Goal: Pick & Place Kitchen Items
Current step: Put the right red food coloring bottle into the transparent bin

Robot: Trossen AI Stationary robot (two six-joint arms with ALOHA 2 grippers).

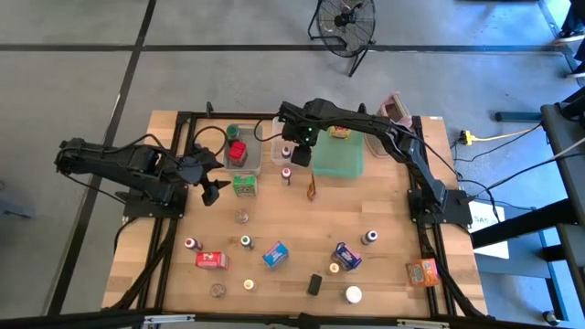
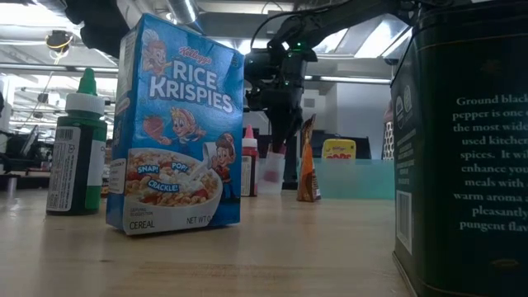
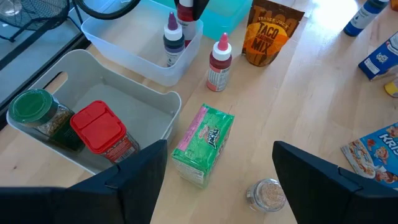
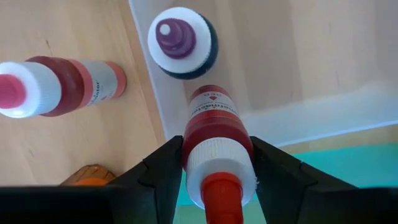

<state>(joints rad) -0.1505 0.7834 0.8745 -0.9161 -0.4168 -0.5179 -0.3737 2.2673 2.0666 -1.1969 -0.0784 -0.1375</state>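
Observation:
My right gripper hangs over a clear bin at the table's far middle, shut on a small red bottle with a white collar and red tip. A purple-tipped bottle stands in that bin. A pink-capped bottle stands on the wood just outside it. My left gripper waits open at the table's left, above a green box that lies on the table. More small boxes, bottles and jars lie scattered over the near half of the table. My right gripper pinches the red bottle at its shoulder, just below the white collar, one finger on each side. The fingers point almost straight down from above. The bottle hangs cap up with its base over the bin, close to the bin's wall. Whether the base touches the bin floor, I cannot tell.
A grey bin holds a green-lidded jar and a red-lidded jar. A green tray and a taco mix pouch stand beside the bins. A cereal box and a black tin stand near the table's front edge.

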